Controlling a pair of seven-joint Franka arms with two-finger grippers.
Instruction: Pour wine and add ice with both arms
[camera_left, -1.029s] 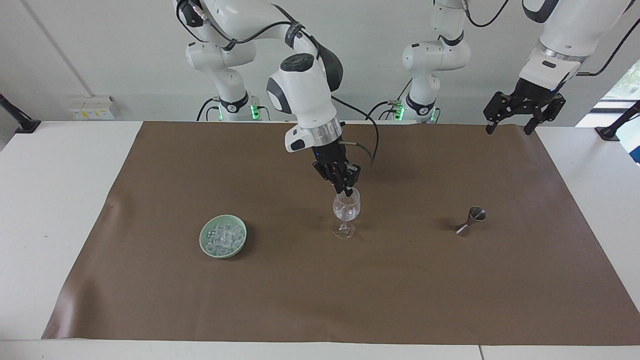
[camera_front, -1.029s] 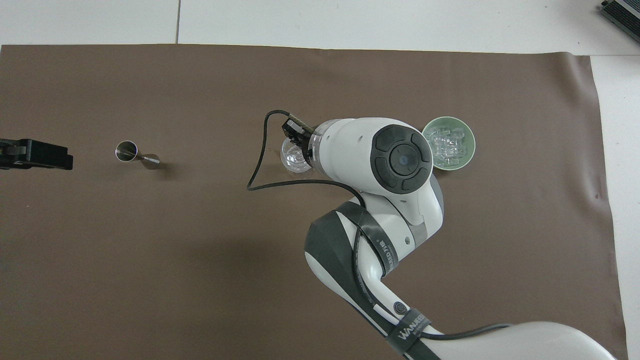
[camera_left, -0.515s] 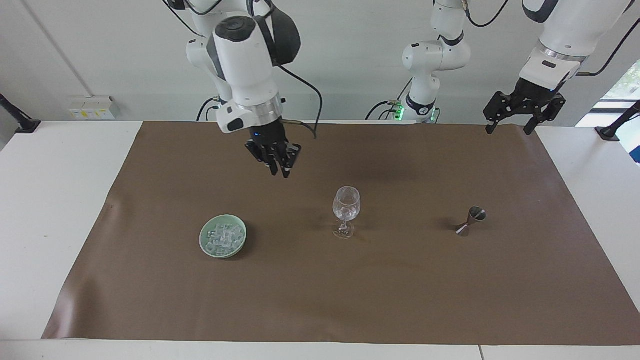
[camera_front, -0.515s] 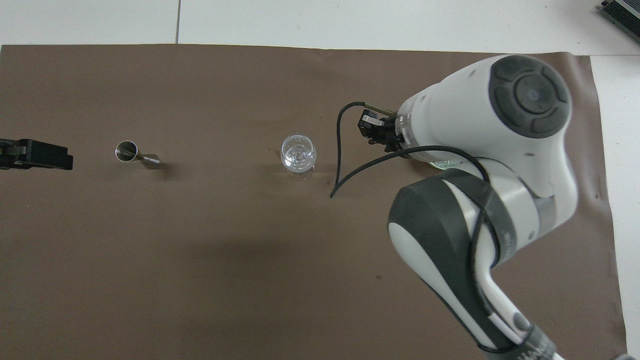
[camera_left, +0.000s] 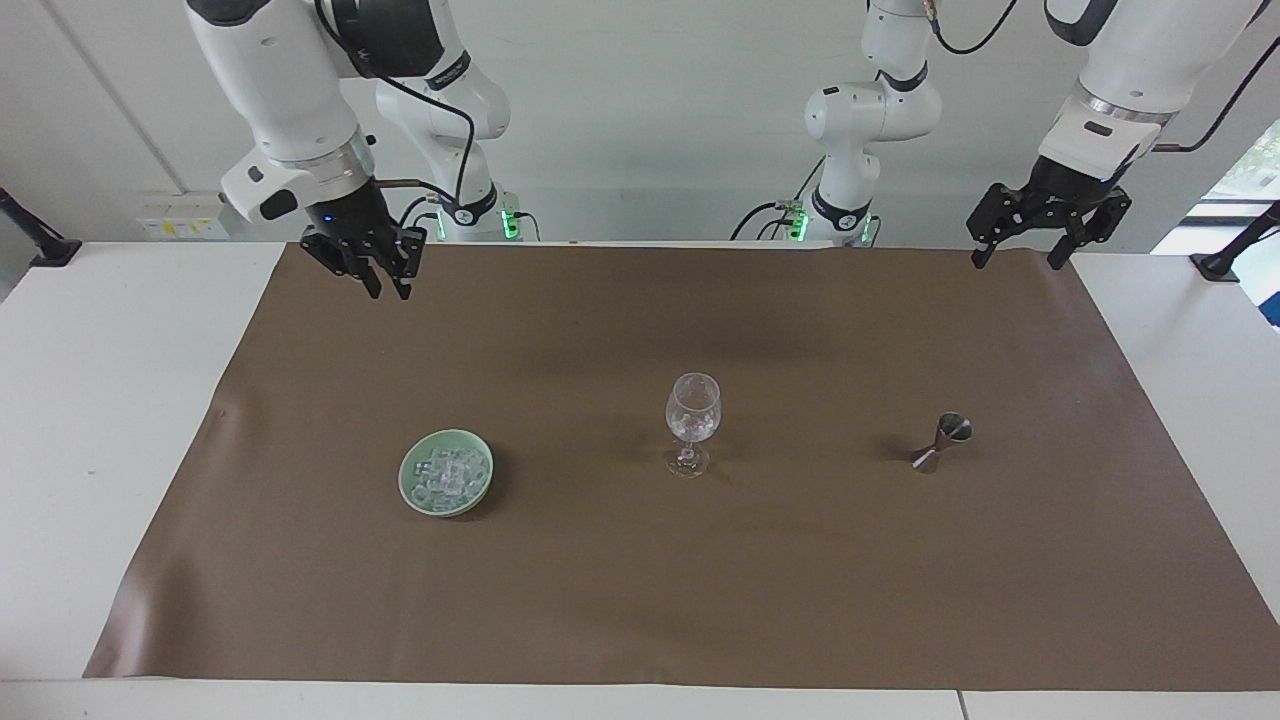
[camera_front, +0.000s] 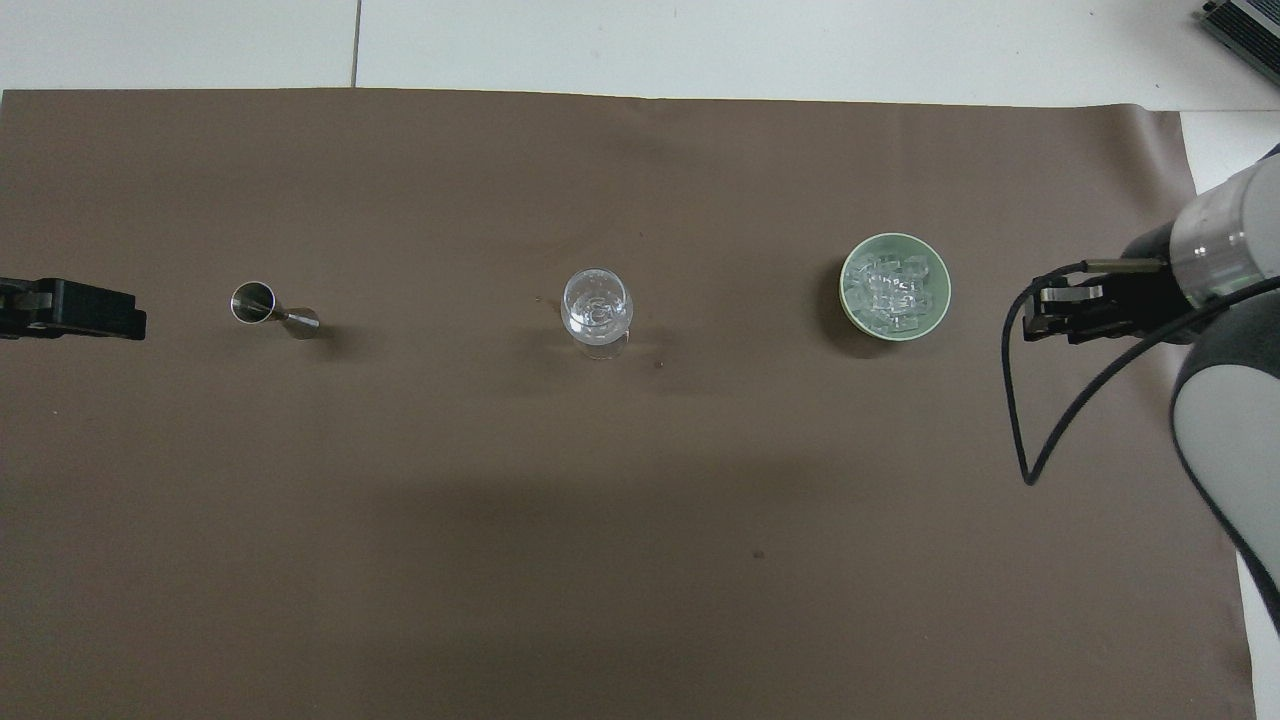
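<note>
Ice (camera_left: 447, 474) heaped in a green dish (camera_left: 408, 487) on the brown mat (camera_left: 640, 600), toward the right arm's end of the bench (camera_left: 110, 420). Beside it, mid-mat, an upright glass (camera_left: 692, 412); then a steel jigger (camera_left: 940, 443) toward the left arm's end.

Right tool (camera_left: 388, 290) raised over the mat's edge at its own end, holding nothing; part open.

Left tool (camera_left: 1016, 262) waiting over the mat's corner at its end, spread wide, holding nothing.
</note>
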